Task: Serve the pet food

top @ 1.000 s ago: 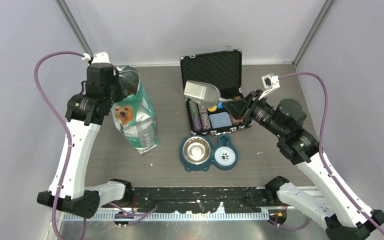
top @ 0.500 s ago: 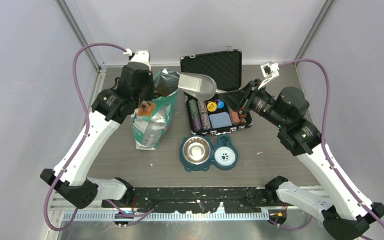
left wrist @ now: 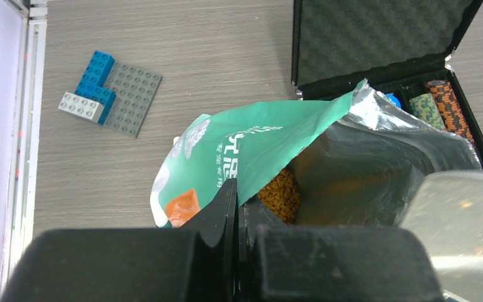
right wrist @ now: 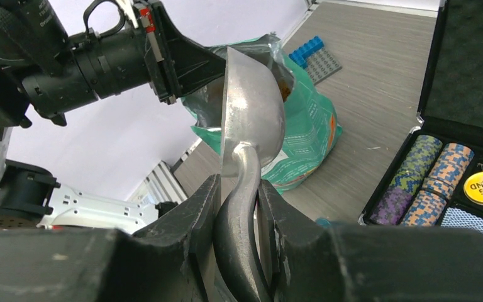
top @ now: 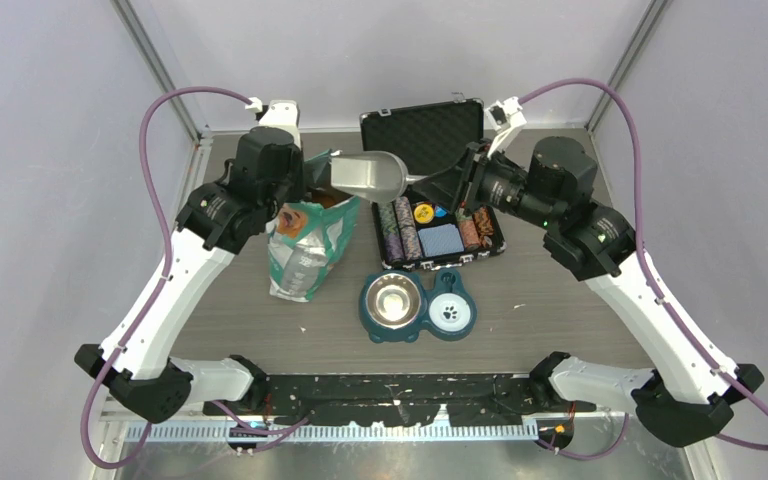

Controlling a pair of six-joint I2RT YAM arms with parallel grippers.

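Scoop (top: 370, 175) has swung over the bag (top: 305, 245) of pet food (left wrist: 280, 196), right arm (top: 600, 250) outstretched.

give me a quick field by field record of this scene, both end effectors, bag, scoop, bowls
left end effector: shut on the rim of the bag, holding its mouth open
right end effector: shut on the handle of the scoop
scoop position: at the bag's open mouth, looks empty
pet food: inside the bag, none served yet
feeder: steel bowl and paw-print bowl both empty
other: open chip case; building bricks
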